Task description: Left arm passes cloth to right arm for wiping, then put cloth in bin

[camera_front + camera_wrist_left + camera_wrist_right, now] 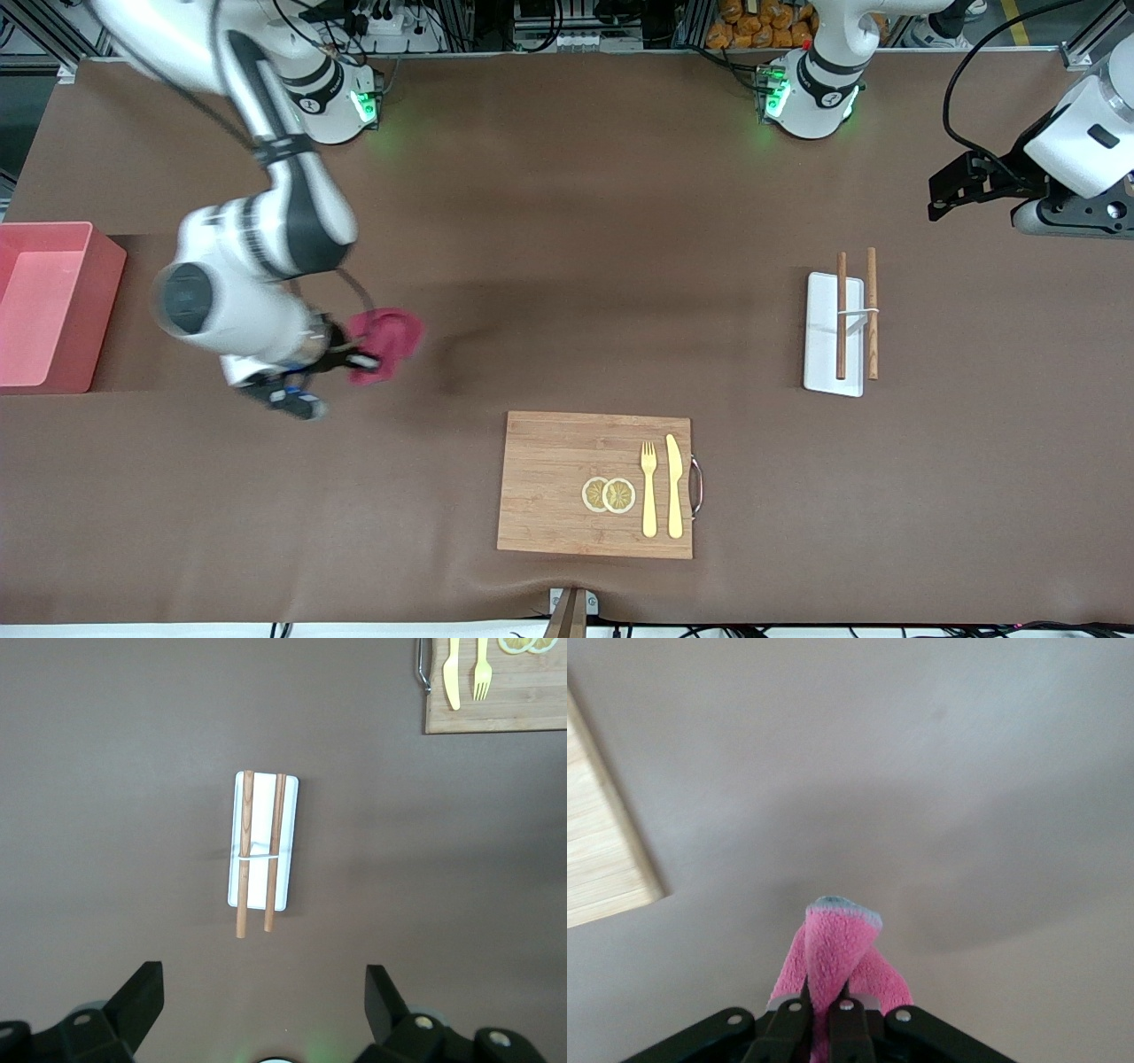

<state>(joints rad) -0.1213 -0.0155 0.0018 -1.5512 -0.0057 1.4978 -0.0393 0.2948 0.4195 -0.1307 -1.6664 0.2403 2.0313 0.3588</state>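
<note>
The cloth is a pinkish-red rag pinched in my right gripper, which is shut on it and holds it over the brown table between the bin and the cutting board. In the right wrist view the cloth sticks out folded from between the fingers. The bin is a pink box at the right arm's end of the table. My left gripper is open and empty, waiting high at the left arm's end; its fingertips show wide apart in the left wrist view.
A wooden cutting board with a yellow fork, knife and two lemon slices lies near the front edge. A flat white tray with two wooden sticks lies toward the left arm's end; it also shows in the left wrist view.
</note>
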